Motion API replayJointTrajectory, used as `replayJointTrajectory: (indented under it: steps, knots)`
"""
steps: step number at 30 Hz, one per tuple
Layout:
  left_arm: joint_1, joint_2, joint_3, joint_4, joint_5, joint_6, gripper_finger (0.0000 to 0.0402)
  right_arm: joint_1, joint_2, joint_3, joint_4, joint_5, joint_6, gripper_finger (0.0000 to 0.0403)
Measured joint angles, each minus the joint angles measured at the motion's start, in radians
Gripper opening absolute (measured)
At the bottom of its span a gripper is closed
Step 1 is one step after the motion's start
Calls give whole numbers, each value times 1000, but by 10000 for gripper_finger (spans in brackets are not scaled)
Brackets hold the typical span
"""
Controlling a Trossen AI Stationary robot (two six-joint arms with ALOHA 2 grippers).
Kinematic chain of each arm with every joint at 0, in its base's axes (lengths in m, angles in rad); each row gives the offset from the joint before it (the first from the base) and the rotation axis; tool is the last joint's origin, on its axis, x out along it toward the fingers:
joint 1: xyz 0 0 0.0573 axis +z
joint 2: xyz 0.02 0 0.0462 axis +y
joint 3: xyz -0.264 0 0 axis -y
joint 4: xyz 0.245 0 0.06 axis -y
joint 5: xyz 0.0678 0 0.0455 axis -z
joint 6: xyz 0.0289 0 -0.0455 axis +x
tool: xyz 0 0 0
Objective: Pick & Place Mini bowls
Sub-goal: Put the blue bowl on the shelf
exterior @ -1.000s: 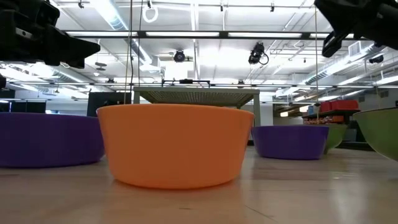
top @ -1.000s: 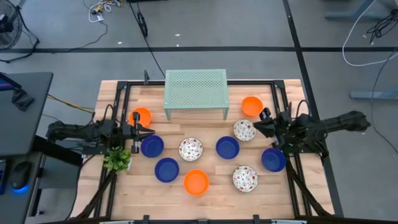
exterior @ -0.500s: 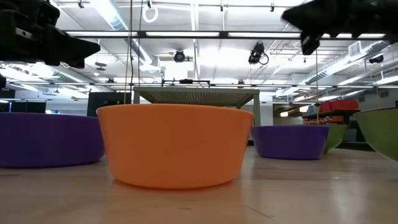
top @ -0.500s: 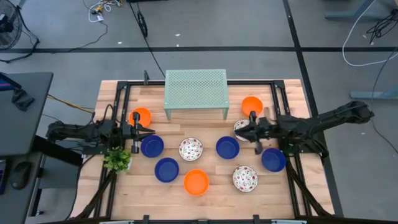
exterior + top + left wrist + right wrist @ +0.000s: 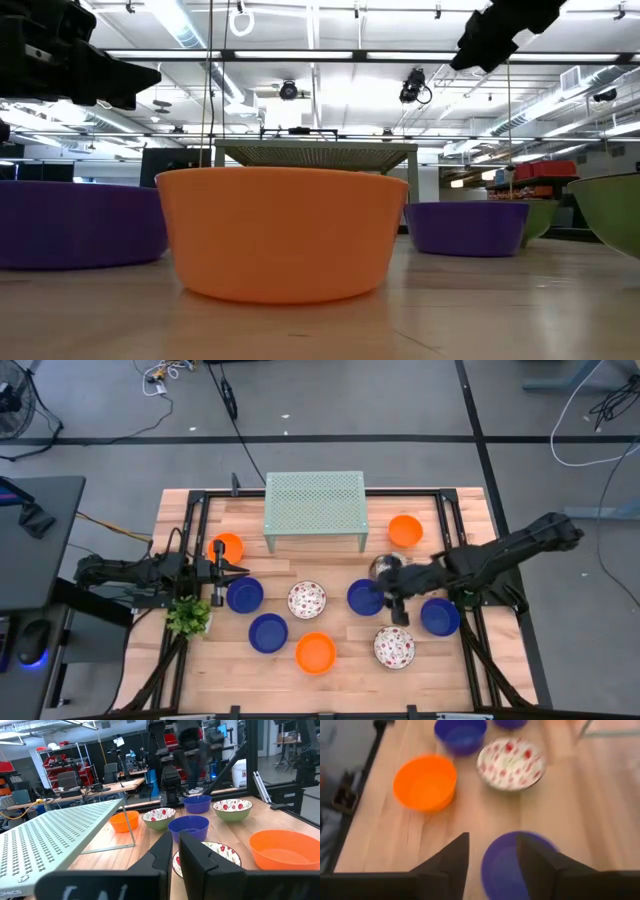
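Several mini bowls sit on the wooden table (image 5: 340, 670): blue ones (image 5: 244, 595) (image 5: 268, 632) (image 5: 440, 616), orange ones (image 5: 405, 530) (image 5: 315, 652) and speckled white ones (image 5: 307, 599) (image 5: 394, 647). My right gripper (image 5: 388, 600) hangs open above the middle blue bowl (image 5: 362, 597), slanting down toward it. In the right wrist view that bowl (image 5: 507, 865) shows between and below the fingers, untouched. My left gripper (image 5: 222, 570) waits shut at the table's left, beside an orange bowl (image 5: 227, 547).
A mint-green perforated stand (image 5: 314, 505) stands at the far middle. A small green plant (image 5: 188, 618) sits at the near left. A third speckled bowl (image 5: 383, 565) is partly hidden under my right arm. Black frame rails (image 5: 450, 520) run along the table's sides.
My right gripper has swung from the table's right side toward the left and near edge, sinking a little and tipping from level to slanting down. It now hangs over the middle blue bowl. The bowls have not moved.
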Motion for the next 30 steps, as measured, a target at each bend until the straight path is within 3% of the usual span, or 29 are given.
replayJointTrajectory:
  steps: [6,13,19,30]
  knots:
    - [0,0,0,1,0,0,37,45,192,102,-79,0,18,190]
    - [0,0,0,0,0,0,37,48,335,113,-99,1,18,186]
    - [0,0,0,0,0,0,37,46,421,113,-101,81,-3,185]
    - [0,0,0,0,0,0,37,17,504,113,-113,75,-5,172]
